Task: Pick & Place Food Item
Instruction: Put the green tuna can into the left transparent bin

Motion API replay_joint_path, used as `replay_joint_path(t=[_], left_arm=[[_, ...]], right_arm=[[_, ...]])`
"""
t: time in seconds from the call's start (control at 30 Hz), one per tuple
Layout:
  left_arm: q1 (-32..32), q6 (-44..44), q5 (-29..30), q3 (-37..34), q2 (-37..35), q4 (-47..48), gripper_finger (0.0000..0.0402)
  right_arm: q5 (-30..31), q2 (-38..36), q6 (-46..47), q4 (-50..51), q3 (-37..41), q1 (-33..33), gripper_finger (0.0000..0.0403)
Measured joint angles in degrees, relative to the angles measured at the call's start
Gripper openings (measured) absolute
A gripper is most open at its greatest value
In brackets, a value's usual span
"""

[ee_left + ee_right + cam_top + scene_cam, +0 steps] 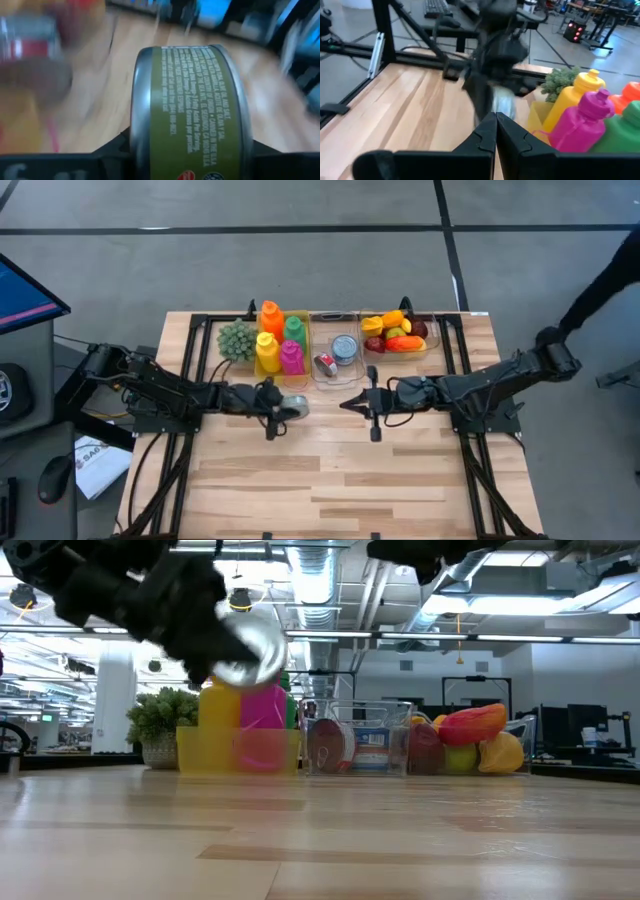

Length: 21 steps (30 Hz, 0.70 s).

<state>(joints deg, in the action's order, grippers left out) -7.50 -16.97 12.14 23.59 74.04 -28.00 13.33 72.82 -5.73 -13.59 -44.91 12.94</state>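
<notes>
From above, my left gripper [283, 406] sits just in front of the yellow bin of bottles [281, 345], its fingers clamped on a small tin can [296, 406]. The level view shows the can [246, 652] held in the air, well clear of the wooden table [330, 470]. The left wrist view shows the can's olive label [192, 115] gripped across its sides. To do this step well, I judge I should keep the clamp firm, carry the can level, and lower it until it touches before releasing. The left arm reaches in low from the left edge, forearm nearly flat. Further right, my right gripper [371, 402] waits near the table's middle, fingers pressed together, holding nothing, its arm stretched in from the right.
</notes>
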Motion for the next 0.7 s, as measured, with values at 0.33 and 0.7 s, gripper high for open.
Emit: replay_joint_path(t=[0.33,0.7], left_arm=[[7.4,8.8,0.4,4.3,0.0,-13.8,0.0129],[10.9,13.7,0.2,15.0,6.5,-13.0,0.0126]], right_arm=[[0.0,-5.5,-0.7,2.6,0.0,2.1,0.0004],[0.0,-11.2,-3.7,3.9,0.0,2.4,0.0004]])
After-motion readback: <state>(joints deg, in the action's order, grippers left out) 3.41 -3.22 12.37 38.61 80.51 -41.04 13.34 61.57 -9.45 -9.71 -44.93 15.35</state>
